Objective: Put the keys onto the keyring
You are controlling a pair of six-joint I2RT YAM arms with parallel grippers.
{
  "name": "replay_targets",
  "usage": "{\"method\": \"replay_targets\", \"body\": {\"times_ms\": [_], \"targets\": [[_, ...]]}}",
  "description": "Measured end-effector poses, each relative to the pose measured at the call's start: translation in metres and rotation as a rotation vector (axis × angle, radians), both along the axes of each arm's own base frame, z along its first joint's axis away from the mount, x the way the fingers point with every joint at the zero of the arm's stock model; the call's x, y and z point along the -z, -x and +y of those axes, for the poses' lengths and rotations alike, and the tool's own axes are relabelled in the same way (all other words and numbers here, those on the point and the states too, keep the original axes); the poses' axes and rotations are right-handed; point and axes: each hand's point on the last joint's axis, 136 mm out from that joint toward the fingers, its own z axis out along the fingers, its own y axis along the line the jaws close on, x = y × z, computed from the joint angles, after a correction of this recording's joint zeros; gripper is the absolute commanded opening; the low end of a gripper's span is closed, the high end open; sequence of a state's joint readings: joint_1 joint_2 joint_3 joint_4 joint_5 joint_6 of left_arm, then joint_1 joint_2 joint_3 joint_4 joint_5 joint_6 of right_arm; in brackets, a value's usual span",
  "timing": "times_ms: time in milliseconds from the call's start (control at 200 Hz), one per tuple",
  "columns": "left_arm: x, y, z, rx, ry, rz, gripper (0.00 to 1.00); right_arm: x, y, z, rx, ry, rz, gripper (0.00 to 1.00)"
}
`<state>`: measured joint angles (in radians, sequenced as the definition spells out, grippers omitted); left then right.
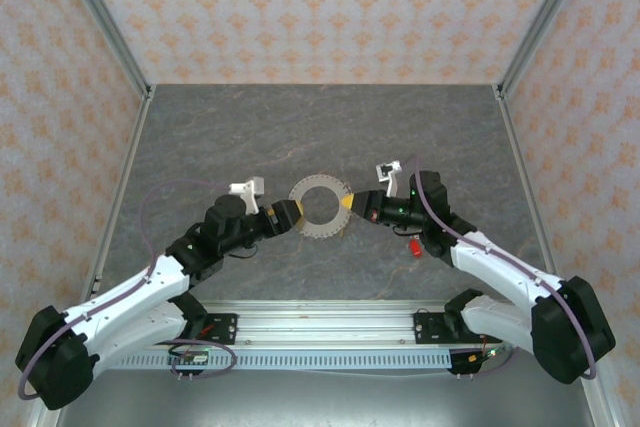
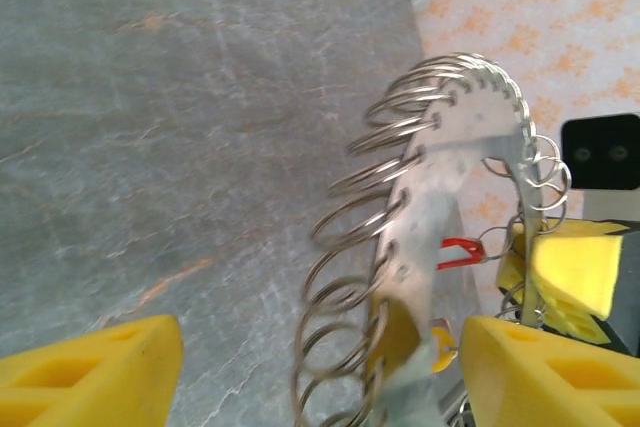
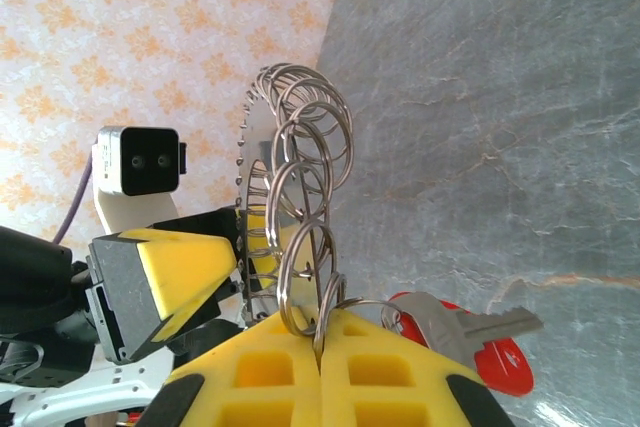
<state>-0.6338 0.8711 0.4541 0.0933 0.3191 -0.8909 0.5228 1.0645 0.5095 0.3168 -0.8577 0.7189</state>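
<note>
Keyring [image 1: 320, 184] is held over mid-table between the two arms. From above it shows as a full toothed circle over the grey table [image 1: 250, 137]; it is held well off that surface. The right gripper [image 1: 347, 204] meets the keyring at its right rim. In the right wrist view its yellow fingers [image 3: 400, 387] are pressed flat together, pinching the rim where a row of thin wire loops [image 3: 305, 162] stands up along the edge. The left gripper [image 1: 287, 215] is at the opposite, left rim. In the left wrist view its two yellow pads [image 2: 90, 372] stand well apart with the keyring's edge between them. The metal is just beside one pad and well apart from the other, so that pincer is parted and grips nothing. A grey-headed key [image 3: 500, 359] with a red tag lies just beside the right gripper's fingers, at the keyring's right rim. Its head reaches to one of the loops; whether it is threaded through I cannot tell.
</note>
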Motion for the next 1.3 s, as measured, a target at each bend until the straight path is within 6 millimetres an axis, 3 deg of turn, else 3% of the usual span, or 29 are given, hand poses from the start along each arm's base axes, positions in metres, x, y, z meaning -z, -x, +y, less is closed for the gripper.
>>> {"method": "replay_targets", "body": {"times_ms": [165,240,586,721,1026,1126,1301], "targets": [[-0.012,-0.002,-0.007,0.022,0.035,-0.026,0.52,-0.013,0.001,0.003,-0.022,-0.031,-0.022,0.00],[-0.015,-0.001,-0.009,0.033,0.047,-0.034,0.49,-0.015,0.002,0.004,-0.029,-0.037,-0.023,0.00],[-0.040,0.001,-0.012,0.044,0.121,-0.082,0.09,-0.018,0.004,0.005,-0.043,-0.047,-0.034,0.00],[-0.053,0.003,-0.012,0.050,0.158,-0.104,0.00,-0.022,0.003,0.005,-0.042,-0.055,-0.055,0.03],[-0.065,0.005,-0.010,0.055,0.163,-0.153,0.00,-0.030,-0.003,0.000,0.000,-0.029,-0.151,0.24],[-0.066,0.007,-0.007,0.058,0.139,-0.179,0.00,-0.038,-0.008,-0.012,0.077,0.011,-0.232,0.27],[-0.078,0.007,-0.006,0.077,0.100,-0.245,0.00,-0.055,-0.011,-0.043,0.229,0.095,-0.456,0.25]]}}
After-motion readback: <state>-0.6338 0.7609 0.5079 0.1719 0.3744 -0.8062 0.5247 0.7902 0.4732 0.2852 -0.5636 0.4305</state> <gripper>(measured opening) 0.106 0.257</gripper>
